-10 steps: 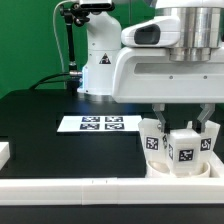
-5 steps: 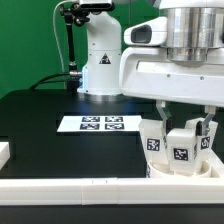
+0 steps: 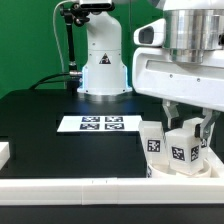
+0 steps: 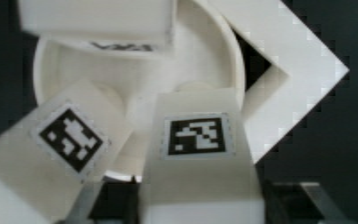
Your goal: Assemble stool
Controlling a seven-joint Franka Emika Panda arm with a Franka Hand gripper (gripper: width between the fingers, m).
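The two-finger tool (image 3: pixel 186 128) of the white Panda arm (image 3: pixel 185 70) hangs over the near right corner of the black desk (image 3: pixel 60 110), its dark fingers (image 3: pixel 207 130) lowered on either side of a short blocky white plastic leg (image 3: pixel 183 150) that stands upright and bears a black-and-white square tag. In the wrist view the fingertips (image 4: pixel 300 205) flank the upper end of this tagged leg (image 4: pixel 197 150), and the tool appears closed on it, though the contact itself is partly hidden. A second tagged white leg (image 3: pixel 152 142) stands just beside the first, toward the exterior view's left; the wrist view shows it (image 4: pixel 60 145) at a tilt, with a gap between it and its neighbour. A third white leg (image 3: pixel 207 143) shows behind the held one, at the exterior view's right. All three rise from the round thick white disc seat (image 3: pixel 170 172), whose pale curved face (image 4: pixel 131 75) fills the background of the wrist view. The stool parts lie close against the long white border rail (image 3: pixel 80 186) along the near edge of the desk. The flat white marker board (image 3: pixel 97 124) with its printed tags lies near the middle of the desk, well apart from the seat. A white block (image 3: pixel 4 153) sits at the desk's near left edge.
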